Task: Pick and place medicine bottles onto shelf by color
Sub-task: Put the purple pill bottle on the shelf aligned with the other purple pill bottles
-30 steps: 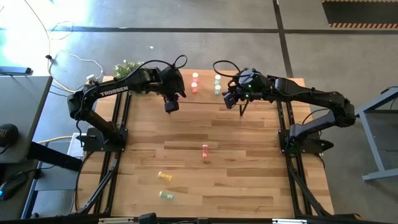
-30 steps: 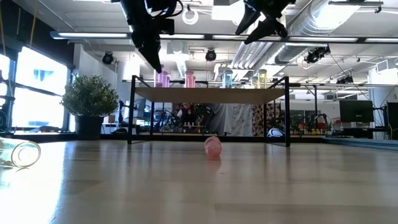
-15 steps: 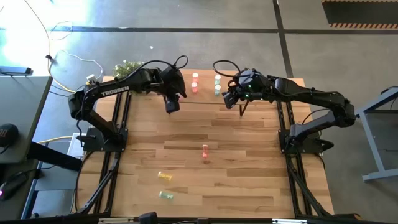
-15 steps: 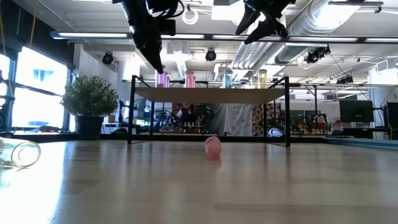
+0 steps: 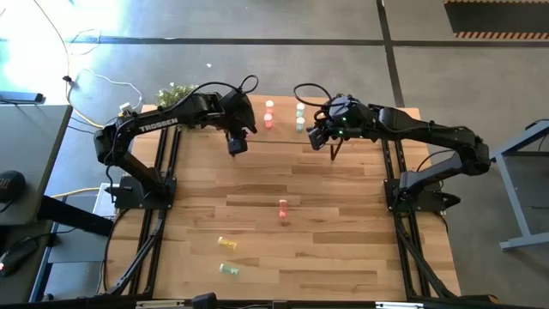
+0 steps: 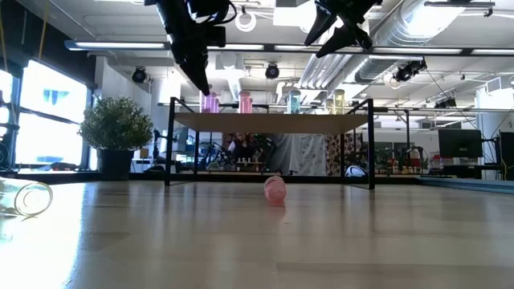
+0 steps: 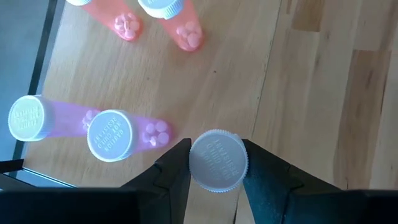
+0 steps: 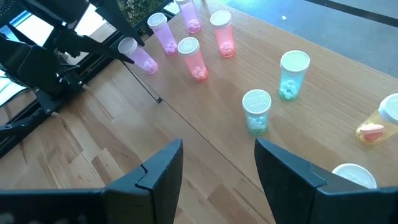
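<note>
The shelf (image 6: pixel 273 122) stands at the table's far edge, with several medicine bottles upright on it: purple (image 7: pixel 37 118), red-orange (image 8: pixel 222 31), blue-green (image 8: pixel 293 73) and yellow (image 8: pixel 382 121). My left gripper (image 7: pixel 216 180) is shut on one more bottle (image 6: pixel 210 102) at the shelf's left end. My right gripper (image 8: pixel 217 174) hangs open above the shelf's right part, holding nothing. A pink bottle (image 5: pixel 283 209), a yellow one (image 5: pixel 227 244) and a green one (image 5: pixel 230 269) lie on their sides on the tabletop. My left gripper pinches the bottle's white cap (image 7: pixel 217 160) between its two fingers, one on each side. The fingers (image 6: pixel 201 80) slant down onto it from above. The bottle stands upright, beside two purple bottles; the cap hides its body in the wrist view.
A potted plant (image 6: pixel 116 128) stands off the table's far left corner. The shelf's thin black legs (image 6: pixel 170 144) rise from the tabletop. A bottle (image 6: pixel 28 198) lies close to the low camera at the left. Bare planks (image 5: pixel 343 223) spread between the shelf and the lying bottles.
</note>
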Controlling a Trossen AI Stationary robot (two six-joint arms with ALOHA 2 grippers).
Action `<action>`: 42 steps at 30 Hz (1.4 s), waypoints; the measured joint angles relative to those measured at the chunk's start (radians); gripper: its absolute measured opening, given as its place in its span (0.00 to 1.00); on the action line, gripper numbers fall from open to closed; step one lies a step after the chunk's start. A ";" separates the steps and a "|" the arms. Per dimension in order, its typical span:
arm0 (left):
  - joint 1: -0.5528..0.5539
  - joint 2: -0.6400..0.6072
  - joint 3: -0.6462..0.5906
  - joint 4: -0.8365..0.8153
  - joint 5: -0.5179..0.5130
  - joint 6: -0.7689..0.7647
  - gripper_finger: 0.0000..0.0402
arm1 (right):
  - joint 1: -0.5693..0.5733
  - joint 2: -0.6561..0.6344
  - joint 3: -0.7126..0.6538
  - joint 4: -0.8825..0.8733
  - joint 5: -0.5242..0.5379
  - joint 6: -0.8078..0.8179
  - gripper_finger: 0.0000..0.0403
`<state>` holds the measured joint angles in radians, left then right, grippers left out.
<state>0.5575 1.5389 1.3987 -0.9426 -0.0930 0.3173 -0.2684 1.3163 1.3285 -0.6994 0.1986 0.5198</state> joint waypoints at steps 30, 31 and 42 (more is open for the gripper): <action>0.005 0.002 -0.003 -0.003 -0.048 0.000 0.44 | 0.000 0.000 0.000 0.000 0.000 0.005 0.47; 0.005 0.002 -0.003 -0.004 -0.048 0.000 0.44 | 0.000 0.000 0.000 0.000 0.000 0.005 0.47; 0.005 0.000 -0.002 -0.071 -0.050 0.000 0.44 | 0.000 0.000 0.000 0.000 0.000 0.005 0.47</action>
<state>0.5629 1.5391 1.3968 -1.0131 -0.1429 0.3176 -0.2684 1.3163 1.3285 -0.6991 0.1986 0.5243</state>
